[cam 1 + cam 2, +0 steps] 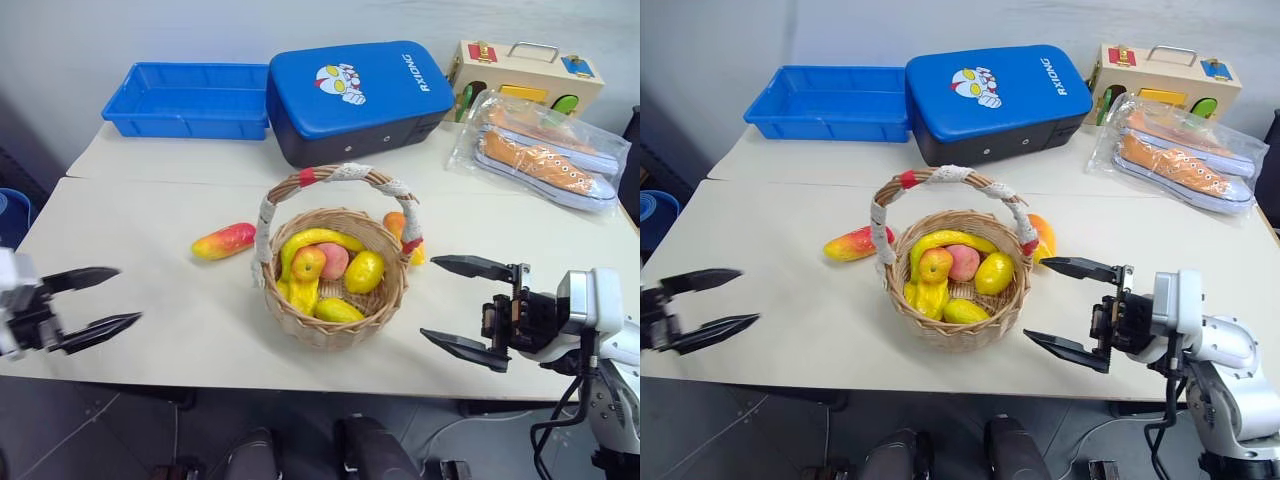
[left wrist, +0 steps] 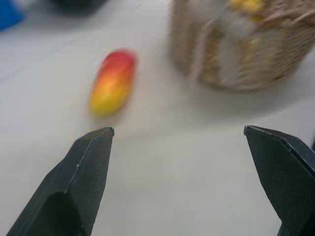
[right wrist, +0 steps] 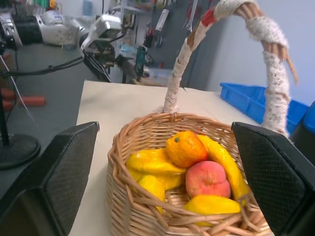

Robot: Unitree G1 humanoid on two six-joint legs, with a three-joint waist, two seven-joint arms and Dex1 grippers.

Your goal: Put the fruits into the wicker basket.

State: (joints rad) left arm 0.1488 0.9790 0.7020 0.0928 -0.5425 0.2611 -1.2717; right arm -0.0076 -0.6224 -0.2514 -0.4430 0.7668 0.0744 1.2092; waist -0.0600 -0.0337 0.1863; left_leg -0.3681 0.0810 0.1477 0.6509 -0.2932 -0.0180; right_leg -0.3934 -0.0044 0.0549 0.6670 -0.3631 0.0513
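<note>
Left gripper [image 1: 92,301] hangs over the table's [image 1: 150,215] left part, fingers spread wide, nothing between them. It is well apart from the basket, moving fast, probably on its way to the next reach; its wrist view looks toward the mango [image 2: 112,82].

Mango [image 1: 224,240] lies on the table just left of the wicker basket [image 1: 334,305], not in it. Likely the next pick for the left arm, being on that side.

Basket sits mid-table, handle arched over it. Inside: banana [image 1: 318,239], peach [image 1: 334,260], lemon [image 1: 364,271], plus other yellow and orange pieces. Most of the job looks done.

An orange-yellow fruit [image 1: 397,225] lies outside, behind the basket's right rim, partly hidden by the handle. Right arm's side, by position.

Right gripper [image 1: 465,313] waits level just right of the basket, fingers fully apart, empty, pointing at it.
</note>
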